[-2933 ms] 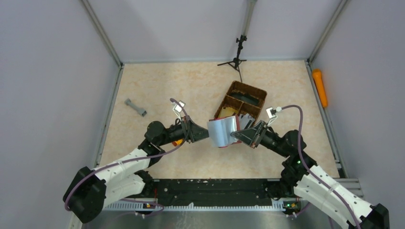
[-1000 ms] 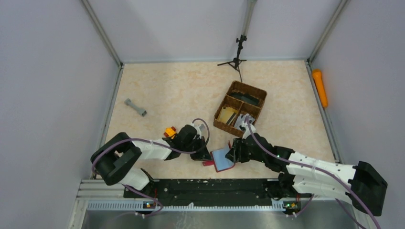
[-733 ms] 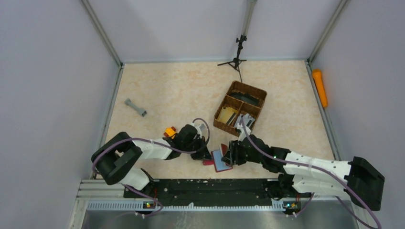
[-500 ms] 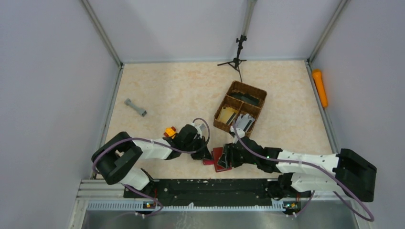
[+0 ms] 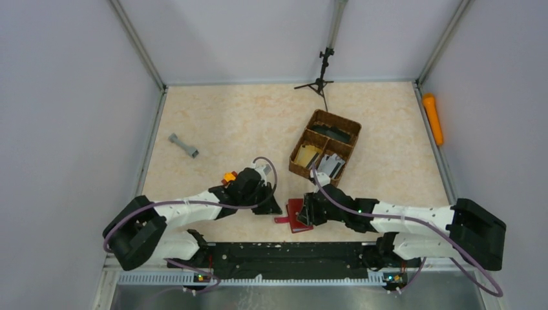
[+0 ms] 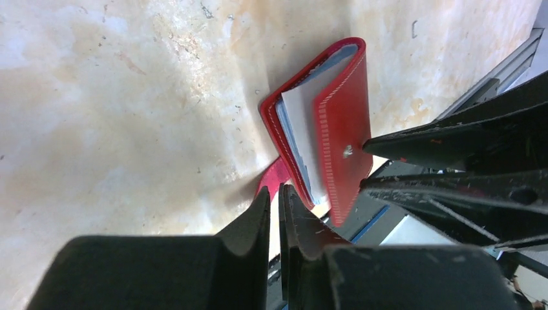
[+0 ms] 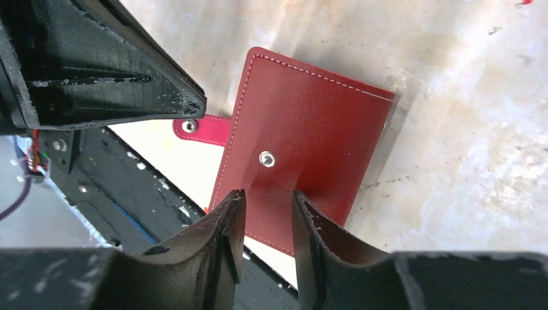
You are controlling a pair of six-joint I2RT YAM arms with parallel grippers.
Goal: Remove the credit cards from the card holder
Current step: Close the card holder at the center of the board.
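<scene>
Card holder (image 5: 296, 215) is lying folded shut by the bench's (image 5: 252, 123) near edge. Left gripper (image 6: 276, 192) is being held nearly closed beside its tab (image 7: 189, 125), right gripper (image 7: 267, 194) narrowly parted over it, now closing.

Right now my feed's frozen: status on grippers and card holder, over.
Left gripper near shut beside the tab. Right gripper part open over card holder, folded on table. Basket just beyond, not blocking.
</scene>
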